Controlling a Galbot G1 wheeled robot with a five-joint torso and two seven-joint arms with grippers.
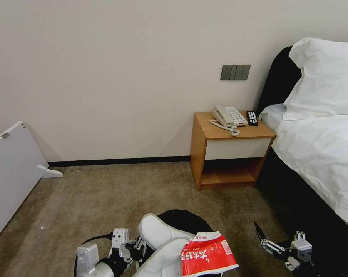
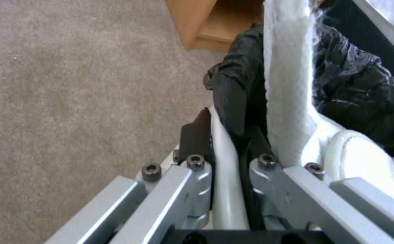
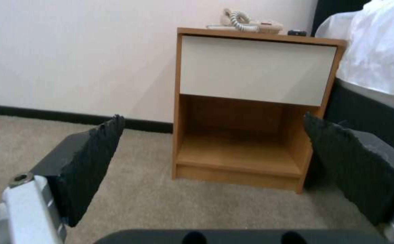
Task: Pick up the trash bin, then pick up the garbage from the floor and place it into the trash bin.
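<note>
Head view: left gripper (image 1: pixel 137 246) clamps the trash bin (image 1: pixel 181 219) rim — red snack packet (image 1: pixel 206 254) beside it — while right gripper (image 1: pixel 264 240) hangs wide apart, empty.

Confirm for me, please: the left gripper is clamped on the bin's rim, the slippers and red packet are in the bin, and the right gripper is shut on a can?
Not quite. The right gripper is open and empty, as the right wrist view shows. The rest holds: the left gripper is clamped on the trash bin rim, with the white slippers and red snack packet inside.

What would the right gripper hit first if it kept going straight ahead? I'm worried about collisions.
Probably the nightstand: the open right gripper points at its lower shelf, with bare carpet between. Depth is unclear.
</note>
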